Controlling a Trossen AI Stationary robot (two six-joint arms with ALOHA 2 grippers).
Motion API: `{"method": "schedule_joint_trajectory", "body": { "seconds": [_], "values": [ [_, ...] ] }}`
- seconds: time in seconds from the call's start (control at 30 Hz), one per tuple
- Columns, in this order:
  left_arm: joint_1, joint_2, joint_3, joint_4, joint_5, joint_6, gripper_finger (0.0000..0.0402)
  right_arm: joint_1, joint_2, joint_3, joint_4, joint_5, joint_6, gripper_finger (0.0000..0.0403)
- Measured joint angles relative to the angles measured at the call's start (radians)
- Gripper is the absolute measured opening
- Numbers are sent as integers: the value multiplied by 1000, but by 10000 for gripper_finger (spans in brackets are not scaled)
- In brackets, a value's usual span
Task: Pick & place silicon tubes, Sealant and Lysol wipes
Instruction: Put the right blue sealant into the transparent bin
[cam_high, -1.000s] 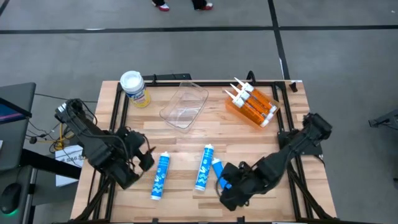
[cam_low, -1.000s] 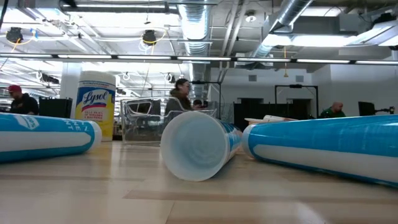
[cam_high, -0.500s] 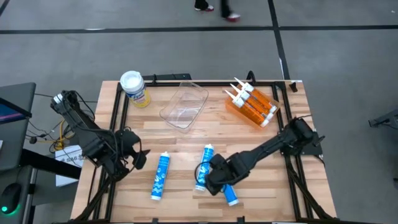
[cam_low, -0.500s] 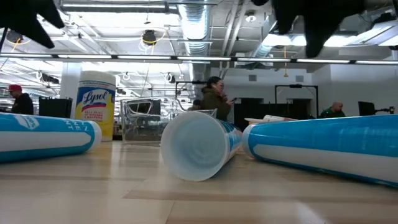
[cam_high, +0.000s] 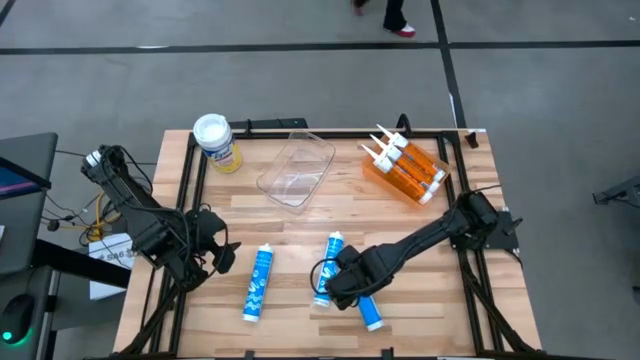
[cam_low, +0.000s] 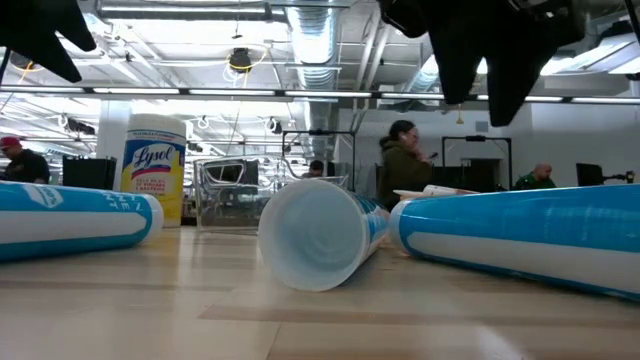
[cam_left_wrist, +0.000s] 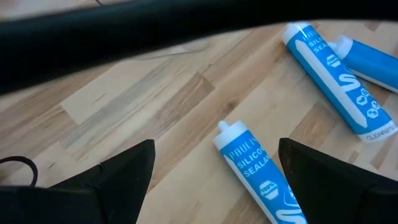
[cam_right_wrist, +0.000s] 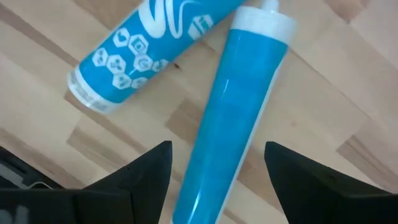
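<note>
From above, the Lysol wipes (cam_high: 215, 141) stand upright at the table's (cam_high: 300, 225) far left corner, beside a clear tray (cam_high: 296, 168); the left gripper (cam_high: 222, 257) waits by a blue cartridge (cam_high: 259, 283). At table height, the canister (cam_low: 153, 166) stands behind the lying cartridges. The left wrist view shows its fingers (cam_left_wrist: 118, 171) spread open. The right wrist view shows the right gripper (cam_right_wrist: 217, 165) open, straddling a plain blue tube (cam_right_wrist: 233, 106).

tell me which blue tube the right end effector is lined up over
The rightmost blue tube, angled near the front edge. The right end effector hangs open above it, fingers either side in the wrist view; the middle tube and left tube lie apart.
</note>
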Motion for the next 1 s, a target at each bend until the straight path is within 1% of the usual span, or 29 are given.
{"method": "schedule_joint_trajectory", "body": {
  "seconds": [0.43,0.63,1.0],
  "values": [
    [0,0,0,0,0,0,335,2,0,1,-11,2,1,249],
    [0,0,0,7,1,0,335,5,0,1,-24,40,58,249],
    [0,0,0,27,1,11,335,47,0,1,-42,75,140,249]
  ]
}}
